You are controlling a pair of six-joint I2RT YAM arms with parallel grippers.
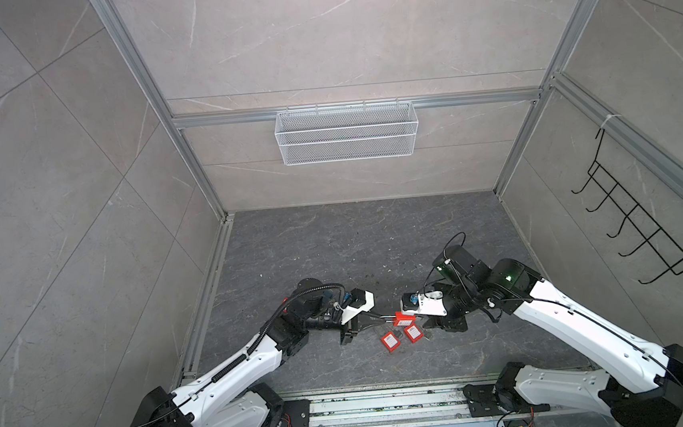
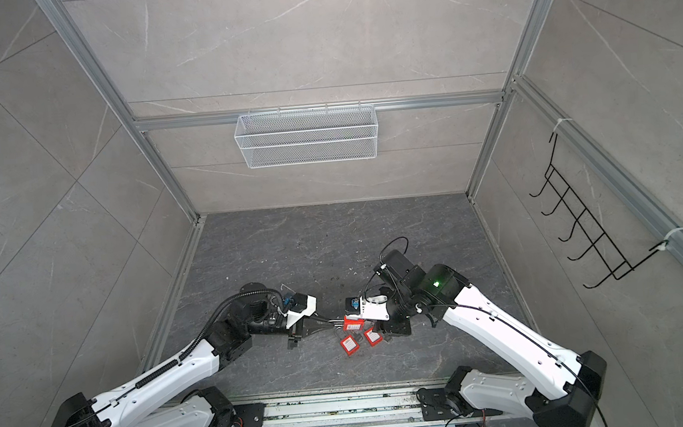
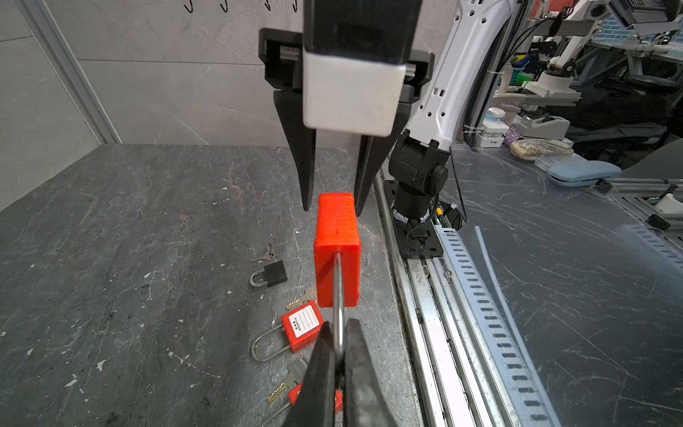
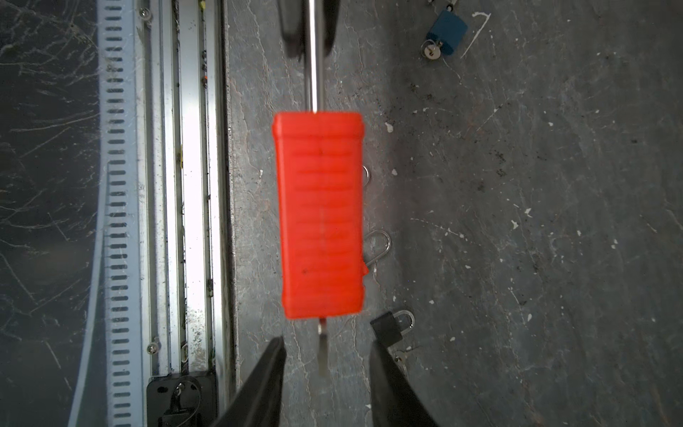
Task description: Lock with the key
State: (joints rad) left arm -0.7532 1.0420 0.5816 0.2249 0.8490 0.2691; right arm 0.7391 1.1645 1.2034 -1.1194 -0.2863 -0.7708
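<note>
Red padlock (image 3: 337, 236) by its shackle (image 3: 337, 281) in left gripper (image 3: 339, 332).

held padlock (image 3: 337, 236): red, ribbed sides | shackle (image 3: 337, 295): silver | key (image 4: 323, 355): silver | small padlock (image 3: 275, 273): black | lone padlock (image 4: 446, 33): blue | table (image 3: 129, 258): dark grey, veined | basket (image 1: 346, 133): white mesh

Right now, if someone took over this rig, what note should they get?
Left tool: shut on the red padlock's shackle, holding it off the table.
Right tool: open, fingers either side of the key in its base, not touching.
Done: padlock lifted, key inserted.
To do: grip the key and turn. Whether the shackle is latched cannot be seen.
</note>
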